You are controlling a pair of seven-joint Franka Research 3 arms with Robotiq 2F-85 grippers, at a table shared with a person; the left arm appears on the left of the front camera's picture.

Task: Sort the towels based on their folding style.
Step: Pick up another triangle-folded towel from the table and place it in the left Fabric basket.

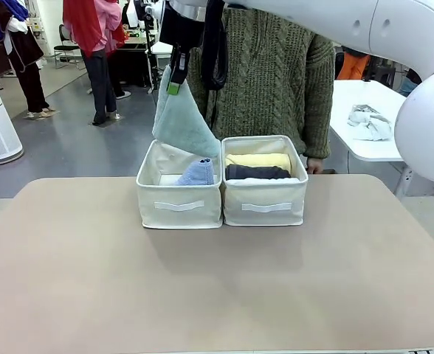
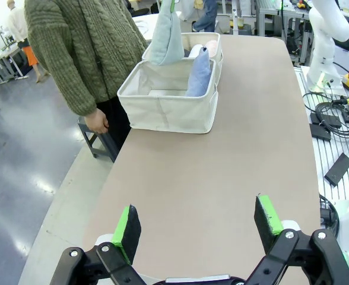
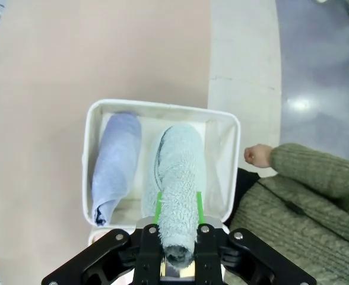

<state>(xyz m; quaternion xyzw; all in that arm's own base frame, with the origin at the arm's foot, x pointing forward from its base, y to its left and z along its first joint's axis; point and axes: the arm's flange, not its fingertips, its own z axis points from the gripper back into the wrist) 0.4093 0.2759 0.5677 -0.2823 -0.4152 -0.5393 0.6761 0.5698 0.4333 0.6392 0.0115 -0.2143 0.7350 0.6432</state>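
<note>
My right gripper (image 1: 176, 82) is shut on the tip of a pale grey-blue cone towel (image 1: 181, 122), which hangs above the left cream bin (image 1: 178, 206). From the right wrist, the same grey-blue towel (image 3: 175, 184) dangles between the green pads (image 3: 158, 209) over that bin (image 3: 97, 119). A lavender-blue cone towel (image 1: 197, 173) leans inside the left bin. The right bin (image 1: 265, 206) holds a yellow roll (image 1: 257, 160) and a dark grey roll (image 1: 256, 172). My left gripper (image 2: 198, 225) is open over bare tabletop, far from both bins.
A person in a green knit sweater (image 1: 280, 77) stands behind the bins, one hand (image 3: 257, 156) close to the bin's far wall. A rag (image 1: 368, 122) lies on a white table at the right. The tan tabletop (image 1: 202, 287) stretches wide in front.
</note>
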